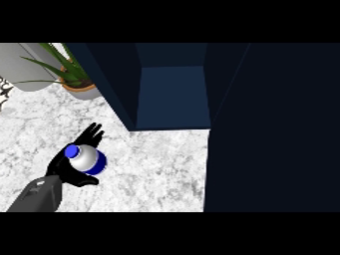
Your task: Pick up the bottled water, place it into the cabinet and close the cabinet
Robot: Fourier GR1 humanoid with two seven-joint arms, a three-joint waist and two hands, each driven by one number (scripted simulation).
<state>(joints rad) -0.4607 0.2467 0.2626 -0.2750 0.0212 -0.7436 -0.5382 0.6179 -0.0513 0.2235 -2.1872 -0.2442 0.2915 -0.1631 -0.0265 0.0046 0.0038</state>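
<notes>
Head view: left hand [61,170] open beside bottled water [88,159].

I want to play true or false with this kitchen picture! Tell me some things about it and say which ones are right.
1. The left hand is open beside the bottled water. True.
2. The bottled water is already inside the cabinet. False: it is beside the hand, on the marble counter, outside the cabinet.
3. The cabinet is open. True.
4. The bottle's cap is red. False: it is blue.
5. A potted plant stands to the left of the cabinet. True.
</notes>
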